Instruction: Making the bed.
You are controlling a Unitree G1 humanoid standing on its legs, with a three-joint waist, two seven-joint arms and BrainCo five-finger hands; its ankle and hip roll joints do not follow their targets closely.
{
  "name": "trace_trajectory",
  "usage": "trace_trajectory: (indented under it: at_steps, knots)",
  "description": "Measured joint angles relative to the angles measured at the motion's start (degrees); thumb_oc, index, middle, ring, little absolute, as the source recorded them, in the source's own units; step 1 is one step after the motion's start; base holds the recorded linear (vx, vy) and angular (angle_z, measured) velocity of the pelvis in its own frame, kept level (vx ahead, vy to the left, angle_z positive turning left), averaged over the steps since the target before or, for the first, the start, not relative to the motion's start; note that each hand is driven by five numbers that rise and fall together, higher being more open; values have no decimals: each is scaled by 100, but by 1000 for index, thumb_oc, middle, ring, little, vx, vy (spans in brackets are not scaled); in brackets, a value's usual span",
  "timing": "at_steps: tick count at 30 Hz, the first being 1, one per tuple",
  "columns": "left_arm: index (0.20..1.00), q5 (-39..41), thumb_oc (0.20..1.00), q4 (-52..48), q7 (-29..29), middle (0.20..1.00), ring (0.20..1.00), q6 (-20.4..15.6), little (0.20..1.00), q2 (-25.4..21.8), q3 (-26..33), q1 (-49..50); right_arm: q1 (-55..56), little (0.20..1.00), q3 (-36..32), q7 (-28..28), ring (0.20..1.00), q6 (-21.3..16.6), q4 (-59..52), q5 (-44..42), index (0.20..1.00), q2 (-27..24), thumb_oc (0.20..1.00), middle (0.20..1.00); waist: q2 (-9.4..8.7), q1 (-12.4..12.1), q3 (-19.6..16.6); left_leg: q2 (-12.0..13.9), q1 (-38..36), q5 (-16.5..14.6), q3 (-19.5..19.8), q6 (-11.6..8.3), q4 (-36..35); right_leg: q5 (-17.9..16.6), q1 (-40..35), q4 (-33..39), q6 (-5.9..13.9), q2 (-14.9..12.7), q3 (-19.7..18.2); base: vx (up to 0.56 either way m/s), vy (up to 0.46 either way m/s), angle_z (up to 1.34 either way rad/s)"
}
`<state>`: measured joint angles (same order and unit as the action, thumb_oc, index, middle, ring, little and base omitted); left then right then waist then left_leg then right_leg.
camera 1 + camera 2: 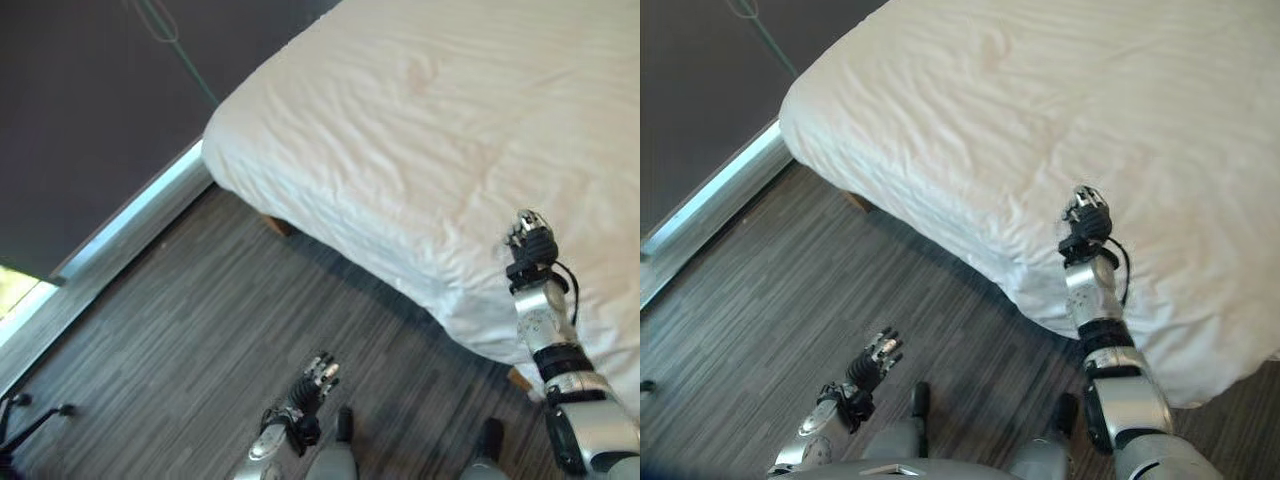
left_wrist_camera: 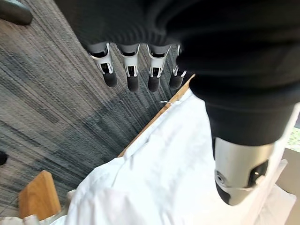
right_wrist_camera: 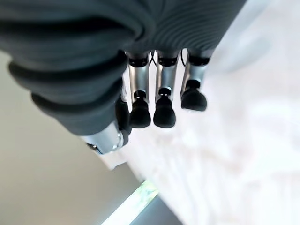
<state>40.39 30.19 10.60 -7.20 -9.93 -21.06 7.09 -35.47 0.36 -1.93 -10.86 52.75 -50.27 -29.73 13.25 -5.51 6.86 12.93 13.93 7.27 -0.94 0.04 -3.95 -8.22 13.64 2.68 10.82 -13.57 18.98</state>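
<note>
Wood-look floor (image 1: 200,330) beside white-covered bed (image 1: 450,130).

The bed (image 1: 450,150) takes the upper right of the head views, its corner pointing toward the upper left, with a duvet (image 1: 1040,130) spread over it and hanging down the near side. Floor (image 1: 180,340) lies in front of and to the left of the bed. A wall (image 1: 90,110) stands at the far left, beyond the floor. Right robot hand (image 1: 530,240) is above the duvet near the bed's front edge. Left robot hand (image 1: 315,385) is low over the floor, well apart from the bed. A wooden bed leg (image 1: 278,226) sits under the corner.
</note>
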Motion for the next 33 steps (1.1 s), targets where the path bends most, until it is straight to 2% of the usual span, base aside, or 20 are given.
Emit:
trace_trajectory:
  at_steps: [3, 4, 6, 8, 10, 12, 15, 17, 18, 19, 21, 23, 24, 25, 26, 27, 28, 29, 30, 33]
  knots:
    - [1000, -1, 1000, 0, 99, 1000, 1000, -2, 1000, -1, -2, -68, 124, 200, -123, 191, 200, 17, -102, 96, 200, -109, 200, 200, -23, 73, 14, -24, 95, -18, -21, -143, -3, 6, 214, -151, 7, -59, -70, -5, 8, -6]
    - [1000, -1, 1000, -3, 106, 1000, 1000, -21, 1000, -1, 0, -115, 123, 200, -235, 222, 200, 16, -114, 95, 200, -119, 200, 200, 6, 73, 3, 2, 96, -91, -16, -271, 1, 41, 257, -242, 10, -60, -69, -22, 8, -7]
    - [1000, -5, 1000, 0, 101, 1000, 1000, -33, 1000, -5, 14, -163, 279, 200, -445, 241, 200, 2, -141, 91, 200, -142, 200, 200, -4, 117, 20, 37, 146, -268, -13, -734, 9, 159, 480, -564, 32, -105, -144, -6, 4, -4]
    - [1000, -14, 1000, 10, 91, 1000, 1000, -26, 1000, -38, 31, -234, 543, 200, -750, 390, 200, -7, -259, 88, 200, -348, 200, 200, -89, 132, 30, -9, 208, -341, 18, -834, -93, 392, 733, -988, 20, -188, -256, 49, 8, 16]
    - [1000, -15, 1000, 12, 85, 1000, 1000, -17, 1000, -74, 107, -273, 815, 200, -1046, 448, 200, 24, -250, 79, 200, -526, 200, 200, -181, 202, 35, 2, 180, -470, 8, -950, -130, 510, 785, -1048, -15, -198, -311, 83, 49, 13]
    - [1000, -17, 1000, -4, 74, 1000, 1000, -6, 1000, -78, 109, -225, 985, 200, -1534, 480, 200, 52, -132, 31, 200, -711, 200, 200, -248, 239, 38, -108, 105, -354, -15, -791, 151, 487, 685, -920, 21, -218, -451, 30, 75, -26]
    - [1000, -19, 1000, -17, 35, 1000, 1000, -33, 1000, -103, 142, -241, 1533, 200, -2364, 245, 200, 79, 490, -1, 200, -1416, 200, 200, -298, 446, 68, -285, -324, -316, -198, -835, -132, 351, 331, -549, 229, -340, -642, 0, 110, -17]
    - [1000, -27, 1000, -22, -45, 1000, 1000, -45, 1000, -182, 210, -307, 1815, 200, -2699, 25, 200, 188, 1175, 36, 200, -1764, 200, 200, -393, 593, 132, -370, -464, -312, -358, -833, -122, 191, 159, -216, 259, -343, -767, -44, 54, -34]
    - [1000, -27, 1000, -16, -86, 1000, 1000, -48, 1000, -206, 252, -307, 1897, 304, -2743, -49, 304, 244, 1381, 45, 304, -1828, 304, 304, -452, 649, 178, -397, -517, -311, -387, -830, -83, 131, 88, -94, 269, -348, -879, -60, 41, -56]
    - [1000, -27, 1000, -14, -123, 1000, 1000, -90, 1000, -249, 314, -335, 2031, 1000, -2750, -88, 1000, 298, 1548, 74, 1000, -1858, 1000, 1000, -524, 755, 228, -417, -554, -307, -391, -824, 28, 55, 24, 85, 255, -349, -993, -43, 45, -56]
    - [1000, -26, 1000, -12, -143, 1000, 1000, -135, 1000, -227, 359, -427, 2135, 1000, -2732, -131, 1000, 360, 1582, 96, 1000, -1854, 1000, 1000, -545, 936, 306, -401, -697, -292, -327, -805, 85, -83, -90, 302, 196, -292, -1178, -42, 108, -63]
    - [1000, -25, 1000, -16, -174, 1000, 1000, -165, 1000, -158, 355, -608, 2100, 1000, -2566, -122, 1000, 446, 1542, 258, 1000, -1842, 1000, 1000, -674, 1018, 399, -399, -912, -292, -270, -813, 223, -144, -88, 299, 119, -226, -1513, 7, 215, -81]
    - [1000, -25, 1000, -20, -206, 1000, 1000, -177, 1000, -156, 355, -645, 2080, 1000, -2346, -119, 1000, 451, 1496, 324, 1000, -1843, 1000, 1000, -703, 961, 416, -408, -984, -291, -207, -812, 247, -149, -90, 299, 113, -208, -1664, 85, 174, -92]
    - [1000, -24, 1000, -19, -307, 1000, 1000, -223, 1000, -151, 368, -752, 2051, 1000, -2071, -95, 1000, 465, 1298, 422, 1000, -1751, 1000, 1000, -765, 965, 453, -417, -1063, -315, 69, -830, 367, -154, -93, 297, 104, -178, -1884, 11, 141, -96]
    - [1000, -33, 1000, -29, -402, 1000, 1000, -248, 1000, -153, 451, -877, 2090, 1000, -1805, -73, 1000, 470, 912, 540, 1000, -1504, 1000, 1000, -892, 979, 518, -502, -1120, -539, 545, -834, 457, -153, -96, 296, 60, -160, -2157, -29, 194, -110]
    - [1000, -69, 1000, -58, -486, 1000, 1000, -298, 1000, -160, 484, -978, 2234, 1000, -1538, -62, 1000, 456, 396, 583, 1000, -1196, 1000, 1000, -974, 947, 559, -694, -1278, -858, 1114, -889, 342, -208, -77, 296, 19, -116, -2362, -171, 181, -114]
    - [1000, -103, 1000, -114, -586, 1000, 1000, -337, 1000, -147, 572, -948, 2472, 1000, -1415, -35, 1000, 426, -377, 762, 1000, -844, 1000, 1000, -981, 947, 569, -853, -1392, -1009, 1381, -891, 257, -234, -91, 296, 23, 41, -2521, -225, 231, -100]
    - [1000, -148, 1000, -261, -641, 1000, 1000, -354, 1000, -164, 583, -1000, 2811, 1000, -1322, 13, 1000, 414, -1062, 892, 1000, -386, 1000, 1000, -963, 989, 561, -781, -1483, -1253, 1115, -765, 300, -308, -131, 294, 25, 193, -2561, -238, 255, -62]
    - [1000, -245, 1000, -516, -677, 1000, 1000, -364, 1000, -211, 598, -1072, 3149, 1000, -1316, 15, 1000, 422, -1563, 1039, 1000, 42, 1000, 1000, -1007, 989, 566, -748, -1586, -1277, 1033, -767, 194, -314, -127, 226, 26, 223, -2561, -235, 272, -27]
    - [1000, -390, 1000, -1095, -807, 1000, 1000, -476, 1000, -314, 615, -1232, 3957, 1000, -1043, -77, 1000, 312, -2620, 1482, 1000, 1104, 1000, 1000, -1384, 986, 690, -818, -1747, -1368, 816, -746, 48, -353, -26, 8, 60, 181, -2566, -152, 161, -16]
